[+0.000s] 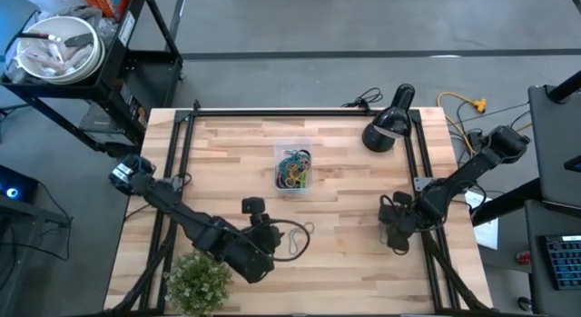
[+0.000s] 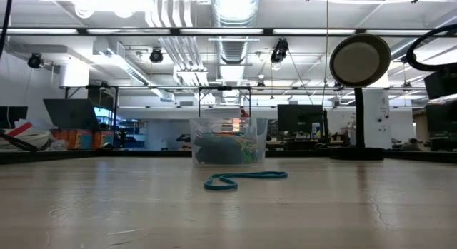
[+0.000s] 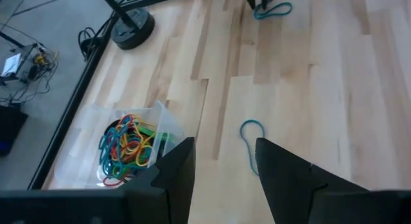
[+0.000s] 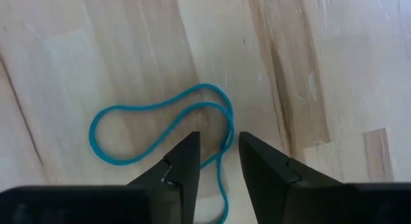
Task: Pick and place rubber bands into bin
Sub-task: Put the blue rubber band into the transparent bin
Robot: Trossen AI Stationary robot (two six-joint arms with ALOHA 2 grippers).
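On right side of surface (image 1: 345,172), right tool (image 4: 218,161) hangs directly over teal rubber band (image 4: 154,121), fingers slightly spread astride one strand, nothing pinched. Bin (image 1: 293,166) lies well apart, toward centre. Left tool (image 3: 221,169) spread, waiting.

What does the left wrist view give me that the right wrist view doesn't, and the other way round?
Only the left wrist view shows the clear bin with its heap of coloured rubber bands, a teal band ahead of the open left end effector, and a lamp base.

Only the right wrist view shows up close the right end effector, fingers apart, low over a looped teal band.

Both show bare wooden table.
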